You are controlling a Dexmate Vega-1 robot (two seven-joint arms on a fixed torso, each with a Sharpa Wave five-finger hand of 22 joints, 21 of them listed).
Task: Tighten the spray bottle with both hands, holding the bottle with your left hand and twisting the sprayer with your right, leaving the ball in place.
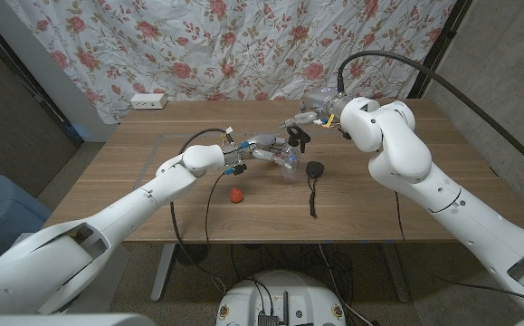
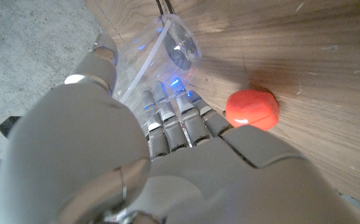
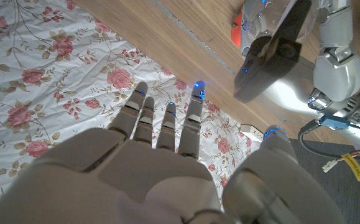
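Head view: clear spray bottle (image 1: pixel 288 161) stood near the middle of the wooden table (image 1: pixel 379 204), held in the left hand (image 1: pixel 268 149), fingers wrapped around its body. Black sprayer (image 1: pixel 298 136) sat on top of the bottle. Right hand (image 1: pixel 318 107) hovered just behind and above the sprayer, apart from it. Small red ball (image 1: pixel 235 195) lay on the table just in front of the left forearm, near the bottle. Black round object with a cord (image 1: pixel 314 170) lay beside the bottle toward the right arm.

Left wrist view: fingers (image 2: pixel 167 121) curled on the transparent bottle (image 2: pixel 167 50), ball (image 2: pixel 252 109) close by.

Right wrist view: fingers (image 3: pixel 167 124) extended and slightly spread, holding nothing; sprayer (image 3: pixel 273 53) to the right of the fingertips. Floral curtain (image 1: pixel 243 45) hung behind the table, a white power strip (image 1: pixel 148 101) at its far edge.
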